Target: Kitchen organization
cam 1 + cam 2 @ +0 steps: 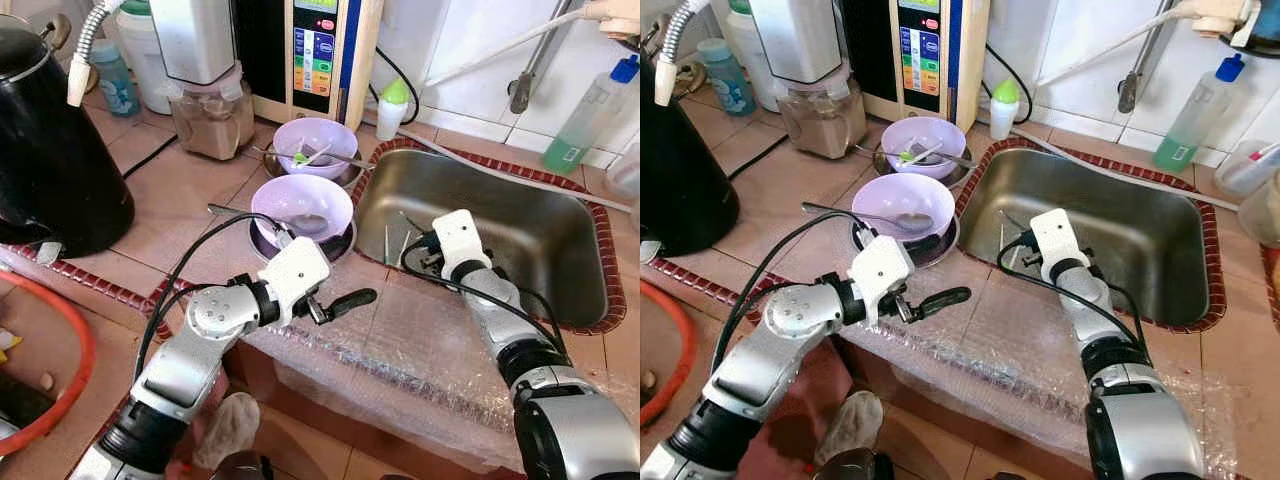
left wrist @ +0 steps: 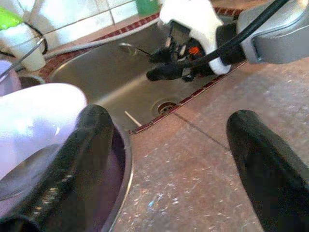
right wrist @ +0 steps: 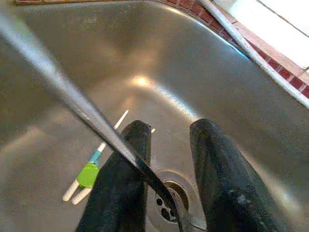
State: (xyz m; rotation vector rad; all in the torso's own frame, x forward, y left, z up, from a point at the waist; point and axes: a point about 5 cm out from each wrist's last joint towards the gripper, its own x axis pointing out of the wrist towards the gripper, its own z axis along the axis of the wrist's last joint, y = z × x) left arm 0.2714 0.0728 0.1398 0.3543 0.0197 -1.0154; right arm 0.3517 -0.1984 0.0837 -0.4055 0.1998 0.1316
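A purple bowl (image 1: 300, 205) with a spoon (image 1: 905, 218) in it sits in a steel dish just left of the sink (image 1: 540, 240). Behind it stands a second purple bowl (image 1: 315, 145) holding green scraps and a utensil. My left gripper (image 1: 335, 300) hovers open over the counter in front of the near bowl, one finger (image 2: 82, 159) beside the dish rim. My right gripper (image 1: 430, 255) is down inside the sink at its left wall, partly open, with a thin metal utensil (image 3: 87, 111) at its fingers above the drain (image 3: 169, 203).
White sticks with a green cap (image 3: 89, 174) lie on the sink floor. Bubble wrap (image 1: 400, 350) covers the counter's front edge. A black kettle (image 1: 50, 160) stands at left, a blender jar (image 1: 210, 110) and a water purifier (image 1: 315, 50) at the back, a green bottle (image 1: 585, 115) at right.
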